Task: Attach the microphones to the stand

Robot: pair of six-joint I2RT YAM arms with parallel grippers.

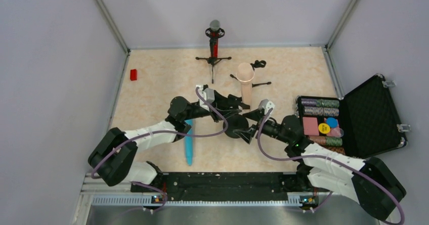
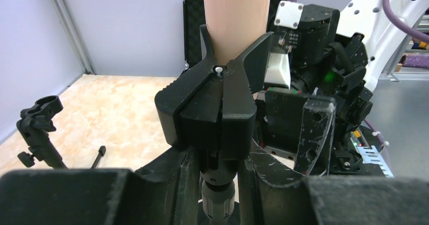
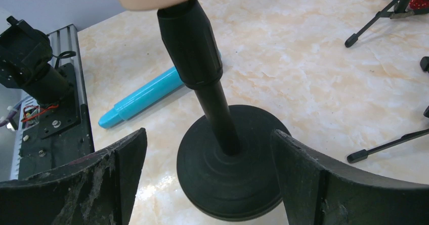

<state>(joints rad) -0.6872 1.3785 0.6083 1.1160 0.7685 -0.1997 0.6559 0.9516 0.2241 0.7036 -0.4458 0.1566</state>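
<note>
Room along the left edge for me, only a red block there; tripod stand guards the far edge, open chip case blocks the right.

A robotics lab test cell. Plain lavender-grey walls with aluminium corner posts box in a marble-patterned tabletop on three sides. Two black-and-white robot arms, the left arm and the right arm, stand on a black base plate, trailing purple cables.
</note>
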